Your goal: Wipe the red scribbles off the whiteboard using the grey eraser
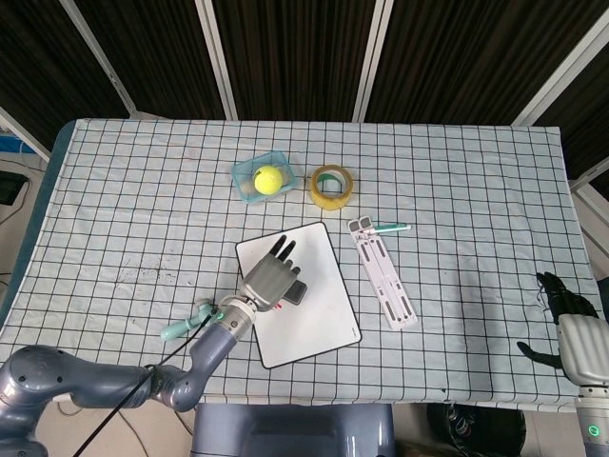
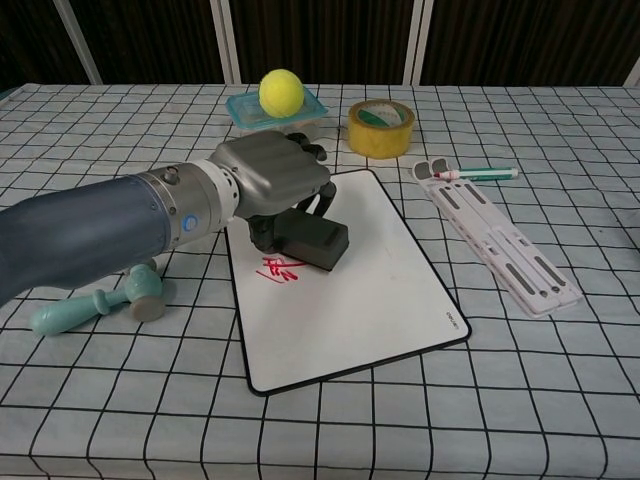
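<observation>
The whiteboard (image 1: 319, 305) (image 2: 370, 270) lies at the middle of the table. Red scribbles (image 2: 280, 270) show on its left half; in the head view only a small red bit (image 1: 277, 308) peeks out under my hand. My left hand (image 1: 271, 282) (image 2: 270, 180) grips the grey eraser (image 1: 297, 292) (image 2: 315, 243) from above, and the eraser rests on the board just right of the scribbles. My right hand (image 1: 568, 324) hangs off the table's right edge, fingers apart, holding nothing.
A teal toy hammer (image 2: 95, 300) (image 1: 186, 324) lies left of the board under my left forearm. Behind the board stand a blue tray with a yellow ball (image 1: 267, 178) and a tape roll (image 1: 332, 185). A white slotted strip (image 1: 383, 274) and a pen (image 1: 390, 228) lie to the right.
</observation>
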`<state>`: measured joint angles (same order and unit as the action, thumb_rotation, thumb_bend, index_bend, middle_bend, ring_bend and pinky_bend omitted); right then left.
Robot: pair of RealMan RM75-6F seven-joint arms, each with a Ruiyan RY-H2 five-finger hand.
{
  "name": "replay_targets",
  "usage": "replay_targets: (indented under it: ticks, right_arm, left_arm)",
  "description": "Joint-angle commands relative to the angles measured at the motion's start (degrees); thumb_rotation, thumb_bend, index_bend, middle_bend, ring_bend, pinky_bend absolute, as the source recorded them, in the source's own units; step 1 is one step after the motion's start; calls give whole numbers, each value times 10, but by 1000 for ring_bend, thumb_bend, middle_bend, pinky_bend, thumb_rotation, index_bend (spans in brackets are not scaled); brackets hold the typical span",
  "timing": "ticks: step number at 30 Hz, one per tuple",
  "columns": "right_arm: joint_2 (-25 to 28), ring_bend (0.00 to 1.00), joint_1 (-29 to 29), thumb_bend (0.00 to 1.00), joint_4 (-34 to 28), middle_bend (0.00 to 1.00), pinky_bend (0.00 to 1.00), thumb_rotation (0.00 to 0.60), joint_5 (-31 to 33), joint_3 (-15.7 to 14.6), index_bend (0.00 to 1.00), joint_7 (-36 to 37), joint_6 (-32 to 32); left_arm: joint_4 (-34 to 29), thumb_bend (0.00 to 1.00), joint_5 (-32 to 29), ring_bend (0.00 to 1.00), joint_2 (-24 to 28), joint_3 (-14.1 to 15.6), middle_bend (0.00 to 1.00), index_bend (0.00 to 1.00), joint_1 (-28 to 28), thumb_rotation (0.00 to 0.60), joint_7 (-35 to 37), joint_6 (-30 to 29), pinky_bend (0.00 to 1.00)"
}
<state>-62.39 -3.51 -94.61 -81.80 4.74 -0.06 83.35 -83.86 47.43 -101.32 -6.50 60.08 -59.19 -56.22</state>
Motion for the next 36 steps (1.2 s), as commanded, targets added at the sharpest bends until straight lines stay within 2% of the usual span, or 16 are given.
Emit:
replay_targets:
  ticks: [1,6,19,24,29,36]
  right_arm:
    - [0,201,0,70,0,108,214,600,0,0,64,0,0]
    - [0,201,0,71,0,108,214,600,-1,0,64,0,1]
    - [-2,201,-1,71,0,108,214,600,-2,0,64,-5,1]
    - [-3,201,0,70,0,109,214,600,0,1,63,-7,1]
    - [-2,201,0,71,0,108,214,600,0,0,64,-6,1]
    - [-1,201,1,70,-1,108,214,600,0,0,64,-2,1]
  left_arm:
    - [1,298,2,0,-2,5,437,396,1,600,1,0,19]
    - [-13,299,-2,0,7,19,439,397,-1,600,-4,3,19]
    - [-105,298,-13,0,76,55,438,397,-16,600,1,-1,19]
    - [-129,298,8,0,88,69,437,397,-15,600,9,6,19]
    - [-115,298,30,0,72,73,437,397,-11,600,-2,-7,19]
    - [-71,298,22,0,38,64,439,399,1,600,-16,-6,19]
